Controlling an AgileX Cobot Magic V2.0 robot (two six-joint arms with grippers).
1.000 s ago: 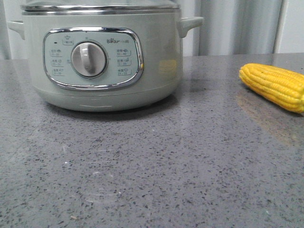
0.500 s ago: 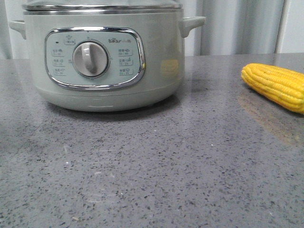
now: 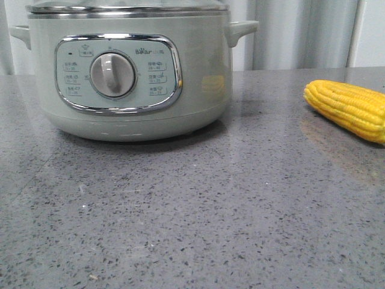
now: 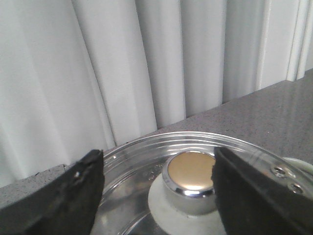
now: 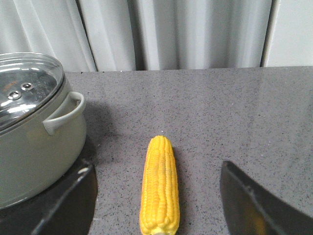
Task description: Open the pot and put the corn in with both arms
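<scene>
The pale-green pot stands at the back left of the grey table, its glass lid on. The yellow corn lies on the table at the right. In the left wrist view my left gripper is open above the lid. The chrome lid knob sits between its fingers, close to one of them. In the right wrist view my right gripper is open over the corn, which lies lengthwise between the fingers, apart from both. The pot stands beside it. Neither gripper shows in the front view.
A pale curtain hangs behind the table's far edge. The pot's side handle juts toward the corn. Bare grey speckled table lies in front of the pot.
The front view shifts slightly between frames; the pot and corn stay in place on the table.
</scene>
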